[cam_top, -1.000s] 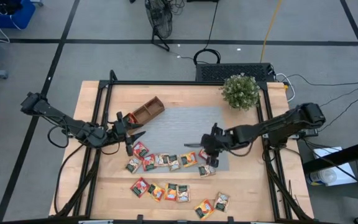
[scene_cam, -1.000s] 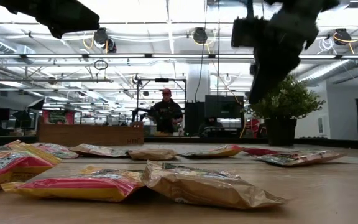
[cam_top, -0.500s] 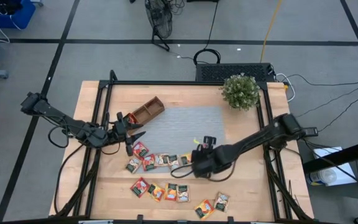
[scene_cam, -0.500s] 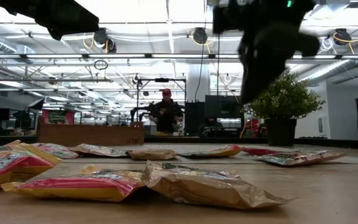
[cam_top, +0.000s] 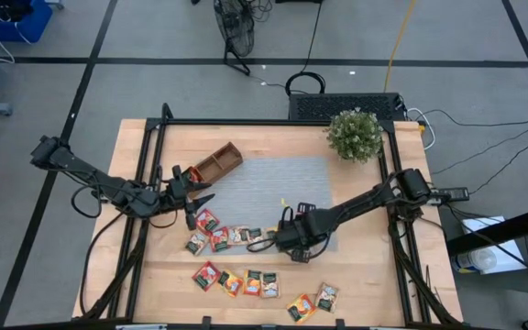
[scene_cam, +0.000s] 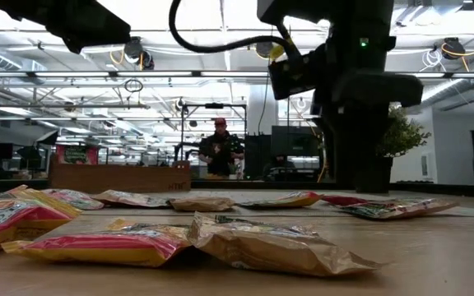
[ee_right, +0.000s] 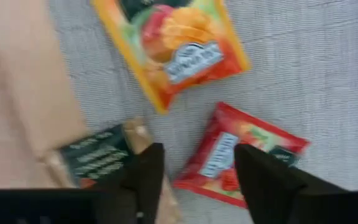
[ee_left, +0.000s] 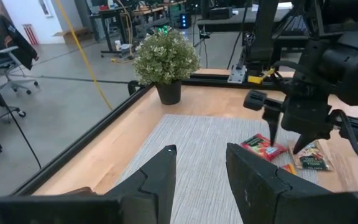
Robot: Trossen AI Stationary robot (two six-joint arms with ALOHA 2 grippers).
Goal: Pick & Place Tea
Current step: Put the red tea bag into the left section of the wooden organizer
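Note:
Several tea sachets, red, orange, yellow and green, lie flat in rows (cam_top: 232, 236) (cam_top: 246, 282) on the near half of the table. My right gripper (ee_right: 197, 180) points steeply down, open, over the near edge of the grey mat (cam_top: 278, 188). A red sachet (ee_right: 241, 152) lies flat on the mat between and below its fingers; an orange one (ee_right: 173, 43) and a dark green one (ee_right: 98, 155) lie beside it. In the left wrist view the right gripper (ee_left: 284, 148) stands just over that red sachet (ee_left: 263, 148). My left gripper (cam_top: 200, 199) waits open at the mat's left edge.
A brown wooden compartment tray (cam_top: 218, 162) stands at the mat's far left corner. A potted plant (cam_top: 354, 134) stands at the far right. Black frame rails (cam_top: 145, 183) run along the table's sides. Bare wood lies right of the near sachets. A person (scene_cam: 219, 148) is in the room beyond.
My right gripper has gone slightly toward the table's near edge and down, tipping from a slant to point steeply down over the sachets at the mat's near edge. The sachets have not moved.

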